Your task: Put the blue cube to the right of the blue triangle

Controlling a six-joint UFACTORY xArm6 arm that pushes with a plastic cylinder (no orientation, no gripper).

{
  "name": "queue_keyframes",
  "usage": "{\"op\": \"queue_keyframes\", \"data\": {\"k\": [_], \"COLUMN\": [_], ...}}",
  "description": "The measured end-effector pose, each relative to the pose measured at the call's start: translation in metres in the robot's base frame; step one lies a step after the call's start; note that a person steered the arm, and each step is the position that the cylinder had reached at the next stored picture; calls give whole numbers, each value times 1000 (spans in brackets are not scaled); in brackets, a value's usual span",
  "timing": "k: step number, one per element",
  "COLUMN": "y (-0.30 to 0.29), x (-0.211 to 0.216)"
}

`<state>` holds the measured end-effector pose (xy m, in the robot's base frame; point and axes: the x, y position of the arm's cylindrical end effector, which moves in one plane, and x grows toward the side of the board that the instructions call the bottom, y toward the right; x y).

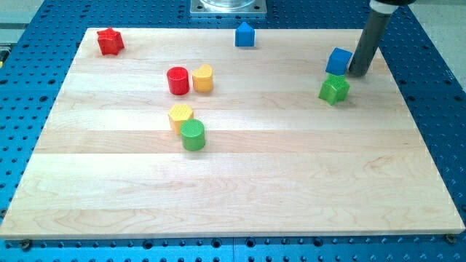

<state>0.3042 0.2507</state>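
— Where's the small blue plastic cube (pixel 338 60)?
— Near the pale wooden board's (pixel 240 189) right edge, well right of the blue plastic triangle block (pixel 245 34) at the view's top.
— And my tip (pixel 357 72)?
— The bare dark rod has no jaws; its end touches the cube's right side, just above the green star-shaped block (pixel 333 89).
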Motion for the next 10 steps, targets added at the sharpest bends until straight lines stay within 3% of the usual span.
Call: {"op": "queue_keyframes", "data": {"k": [1, 2, 4, 5, 7, 10], "y": [1, -1, -43, -58, -93, -99], "x": [-2, 40, -11, 1, -42, -42]}}
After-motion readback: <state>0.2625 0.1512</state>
